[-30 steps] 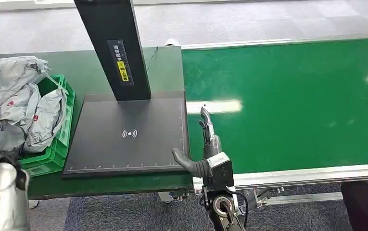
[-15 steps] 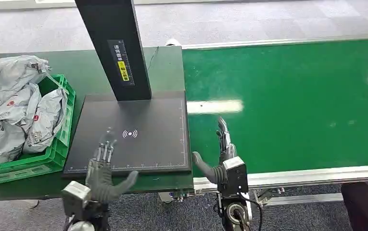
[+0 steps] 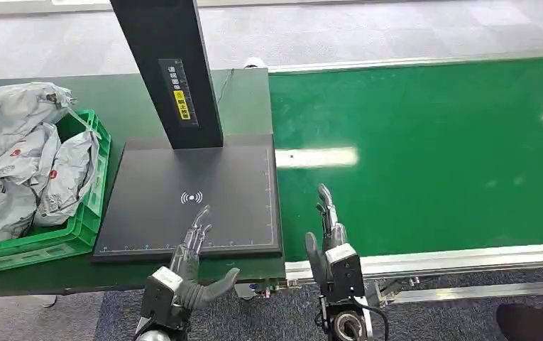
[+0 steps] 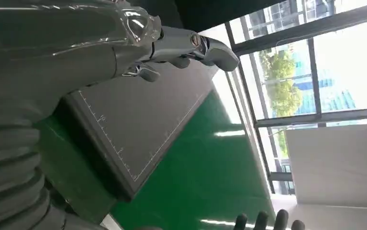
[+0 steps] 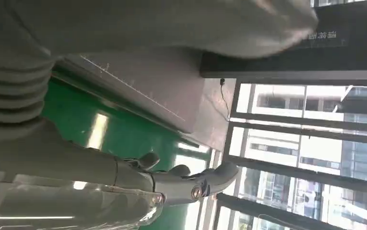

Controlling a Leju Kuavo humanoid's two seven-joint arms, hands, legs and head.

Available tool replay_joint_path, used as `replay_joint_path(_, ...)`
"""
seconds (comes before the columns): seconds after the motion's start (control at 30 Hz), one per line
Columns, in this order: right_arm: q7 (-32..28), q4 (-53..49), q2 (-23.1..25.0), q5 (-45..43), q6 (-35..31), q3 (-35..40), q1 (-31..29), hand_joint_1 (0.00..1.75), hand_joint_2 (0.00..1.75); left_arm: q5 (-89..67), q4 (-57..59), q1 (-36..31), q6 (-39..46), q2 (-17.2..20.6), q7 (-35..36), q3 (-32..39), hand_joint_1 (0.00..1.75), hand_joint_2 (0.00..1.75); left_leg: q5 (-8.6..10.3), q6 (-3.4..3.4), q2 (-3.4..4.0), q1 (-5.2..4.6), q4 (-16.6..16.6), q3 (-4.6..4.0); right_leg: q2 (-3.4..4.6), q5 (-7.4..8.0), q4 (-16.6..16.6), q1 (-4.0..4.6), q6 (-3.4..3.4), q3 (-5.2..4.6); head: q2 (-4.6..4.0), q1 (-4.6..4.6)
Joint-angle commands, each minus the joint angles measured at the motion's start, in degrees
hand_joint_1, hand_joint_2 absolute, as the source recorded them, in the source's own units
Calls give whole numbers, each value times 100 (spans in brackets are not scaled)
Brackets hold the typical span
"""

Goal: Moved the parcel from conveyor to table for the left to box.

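Left robot hand point(image 3: 196, 264) and right robot hand point(image 3: 327, 234), both spread and empty; scanner pad point(image 3: 190, 195) just ahead of the left, conveyor belt point(image 3: 424, 149) ahead of the right.

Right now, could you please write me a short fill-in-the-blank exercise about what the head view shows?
1. The grey parcels lie piled in a ____ crate.
2. The left hand hovers at the near edge of the black ____ pad.
3. The right hand holds ____, at the near edge of the conveyor belt.

Missing words: green; scanner; nothing
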Motion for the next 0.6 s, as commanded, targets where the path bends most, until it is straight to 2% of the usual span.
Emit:
replay_joint_path(0.03, -111, 514, -302, -303, -127, 413, -312, 0, 0, -31, 99, 128, 41, 131, 133, -115, 0, 175, -4, -2, 6, 0, -8, 18, 6, -3, -8, 0, 0, 17, 0, 0)
replay_joint_path(0.07, -107, 574, -320, -360, -128, 491, -371, 0, 0, -78, 23, 158, 31, 171, 163, -172, 0, 175, -3, -2, 5, 0, -6, 12, 5, -1, -6, 0, 0, 12, 0, 0)
replay_joint_path(0.1, -113, 583, -319, -358, -140, 507, -383, 0, 0, -84, -6, 179, 29, 188, 163, -188, 0, 0, -5, -3, 9, 1, -10, 20, 9, -2, -10, 1, 0, 21, 0, 0)
replay_joint_path(0.6, -116, 586, -301, -360, -141, 534, -419, 0, 0, -88, -65, 233, 30, 218, 163, -207, 0, 0, -3, -3, 1, -1, -11, 15, 1, -4, -9, -1, 0, 21, 0, 0)
